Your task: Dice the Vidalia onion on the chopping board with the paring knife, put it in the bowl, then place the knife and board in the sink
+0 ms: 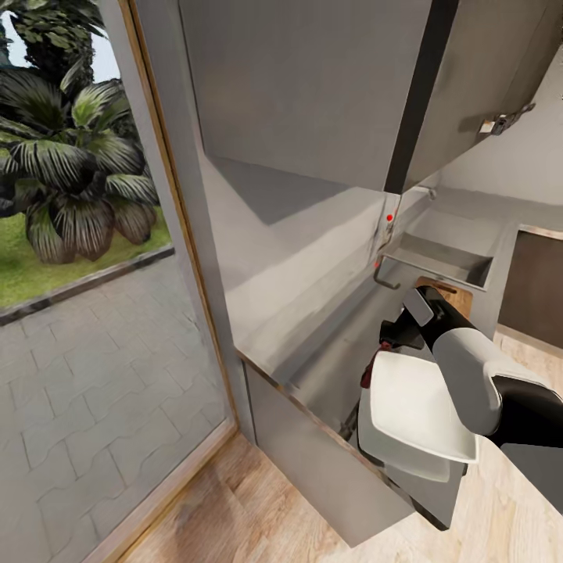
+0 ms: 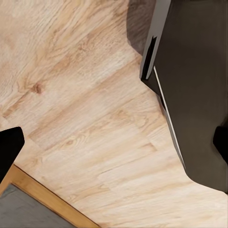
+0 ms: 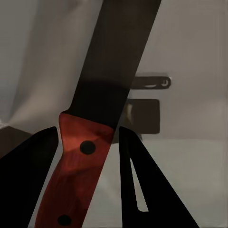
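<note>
Your right end effector grips the knife by its red handle, over the surface — light, stiff, slippery; hold it there. Left end effector: can't tell.

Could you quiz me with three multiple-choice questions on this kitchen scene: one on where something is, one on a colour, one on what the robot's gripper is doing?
1. Where is the bowl?
A. in the sink
B. on the countertop near its front edge
C. on the floor

2. What colour is the paring knife handle?
A. red with black rivets
B. blue
C. plain white

3. What is the right gripper doing?
A. hanging open
B. holding the bowl
C. shut on the paring knife

Answers: 1 B, it rests on the countertop, with the sink farther along. 2 A, the right wrist view shows red with dark dots. 3 C, its fingers flank the handle.
</note>
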Controlling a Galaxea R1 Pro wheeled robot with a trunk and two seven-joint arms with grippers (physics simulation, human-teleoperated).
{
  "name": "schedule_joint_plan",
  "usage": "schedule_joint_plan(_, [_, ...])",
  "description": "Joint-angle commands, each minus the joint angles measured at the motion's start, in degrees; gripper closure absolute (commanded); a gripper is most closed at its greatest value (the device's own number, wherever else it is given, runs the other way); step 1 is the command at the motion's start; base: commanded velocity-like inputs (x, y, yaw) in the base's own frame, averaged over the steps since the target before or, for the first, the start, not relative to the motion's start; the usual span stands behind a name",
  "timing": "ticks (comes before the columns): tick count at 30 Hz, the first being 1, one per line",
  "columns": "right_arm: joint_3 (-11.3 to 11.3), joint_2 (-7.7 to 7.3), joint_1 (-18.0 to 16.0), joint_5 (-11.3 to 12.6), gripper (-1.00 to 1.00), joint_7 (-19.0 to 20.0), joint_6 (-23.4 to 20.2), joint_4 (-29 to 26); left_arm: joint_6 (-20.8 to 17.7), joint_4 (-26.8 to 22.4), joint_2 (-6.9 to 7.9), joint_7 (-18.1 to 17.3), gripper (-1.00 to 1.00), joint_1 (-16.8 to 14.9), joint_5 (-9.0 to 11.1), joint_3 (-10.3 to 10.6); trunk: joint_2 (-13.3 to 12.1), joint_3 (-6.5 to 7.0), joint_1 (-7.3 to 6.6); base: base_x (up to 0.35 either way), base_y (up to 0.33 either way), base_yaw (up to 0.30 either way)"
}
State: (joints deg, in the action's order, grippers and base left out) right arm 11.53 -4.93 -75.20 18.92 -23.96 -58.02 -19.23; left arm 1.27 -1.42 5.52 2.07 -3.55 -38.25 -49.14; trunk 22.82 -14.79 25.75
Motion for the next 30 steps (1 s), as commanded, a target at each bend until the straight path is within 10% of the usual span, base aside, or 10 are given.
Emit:
schedule_joint_plan(1, [0.16, 0.01, -0.04, 0.6, 1.0, -0.59, -0.08, -0.08, 0.14, 0.09, 0.01, 0.22, -1.0, -0.05, -0.6, -0.43, 0.1, -0.01, 0.03, 0.0, 0.0, 0.0])
schedule_joint_plan(20, [-0.16, 0.01, -0.04, 0.6, 1.0, -0.27, 0.28, -1.86, 0.14, 0.08, 0.01, 0.22, -1.0, -0.05, -0.6, -0.43, 0.1, 1.34, 0.03, 0.0, -0.011, 0.0])
schedule_joint_plan(30, [-0.19, -1.44, -0.04, 0.59, 1.0, 6.59, 0.48, -4.22, 0.14, 0.08, 0.01, 0.22, -1.0, -0.05, -0.6, -0.43, 0.1, 1.34, 0.03, 0.0, -0.186, 0.0])
